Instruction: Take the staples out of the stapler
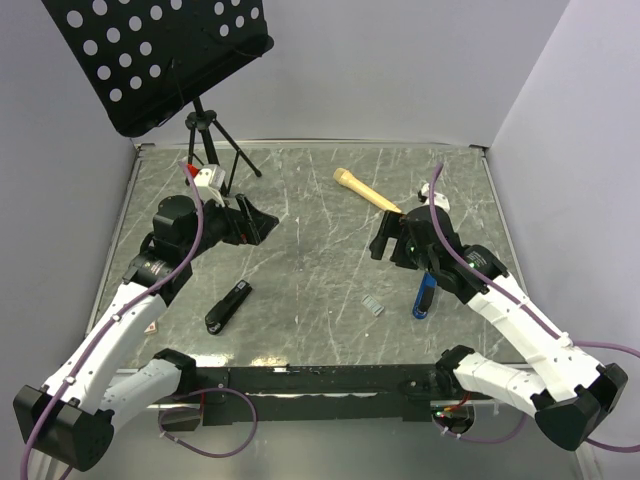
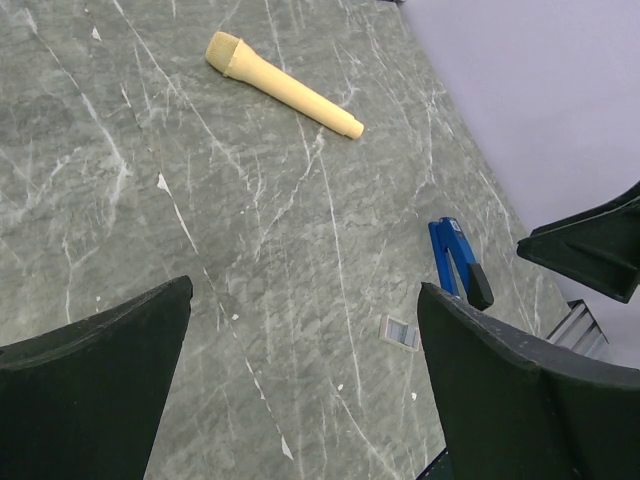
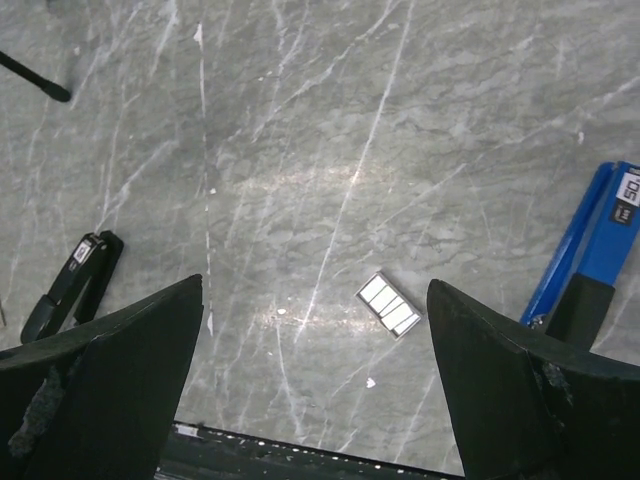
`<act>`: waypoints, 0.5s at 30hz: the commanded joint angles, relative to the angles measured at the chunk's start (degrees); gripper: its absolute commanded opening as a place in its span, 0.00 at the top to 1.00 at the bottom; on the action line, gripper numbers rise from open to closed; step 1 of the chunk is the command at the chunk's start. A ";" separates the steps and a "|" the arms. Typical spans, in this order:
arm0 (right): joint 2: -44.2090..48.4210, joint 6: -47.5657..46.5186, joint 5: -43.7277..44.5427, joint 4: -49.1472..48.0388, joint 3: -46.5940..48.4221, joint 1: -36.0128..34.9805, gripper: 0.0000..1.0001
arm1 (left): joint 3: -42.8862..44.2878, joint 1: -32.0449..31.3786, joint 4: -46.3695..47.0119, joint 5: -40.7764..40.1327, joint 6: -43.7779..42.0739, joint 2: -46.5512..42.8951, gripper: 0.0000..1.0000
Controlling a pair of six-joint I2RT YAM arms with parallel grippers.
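The black stapler lies closed on the table near the front left; it also shows at the left edge of the right wrist view. The staples, a small silvery strip, lie loose on the table right of centre, and show in the right wrist view and the left wrist view. My left gripper is open and empty, held above the table behind the stapler. My right gripper is open and empty, held above the table behind the staples.
A blue-handled tool lies right of the staples, under my right arm. A yellow microphone-shaped object lies at the back centre. A black music stand on a tripod stands at the back left corner. Walls enclose the table.
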State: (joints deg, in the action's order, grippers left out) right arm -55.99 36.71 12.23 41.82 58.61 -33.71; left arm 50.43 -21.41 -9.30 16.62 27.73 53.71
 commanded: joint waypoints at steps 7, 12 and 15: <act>-3.33 5.73 10.52 12.39 2.47 1.11 0.00 | 0.02 -0.12 2.09 0.43 -0.22 -0.80 0.01; -6.76 4.96 6.33 16.28 -0.15 9.00 0.14 | -0.07 -0.12 2.27 0.51 -0.04 -0.89 0.01; -6.51 4.86 3.07 14.87 -4.10 13.04 0.26 | 0.10 -0.12 2.18 0.69 -0.13 -1.15 0.01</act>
State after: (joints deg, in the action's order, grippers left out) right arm -62.85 41.10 18.46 54.43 57.93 -25.30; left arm 50.41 -21.41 -9.28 16.64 27.73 53.71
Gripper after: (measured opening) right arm 0.793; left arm 0.995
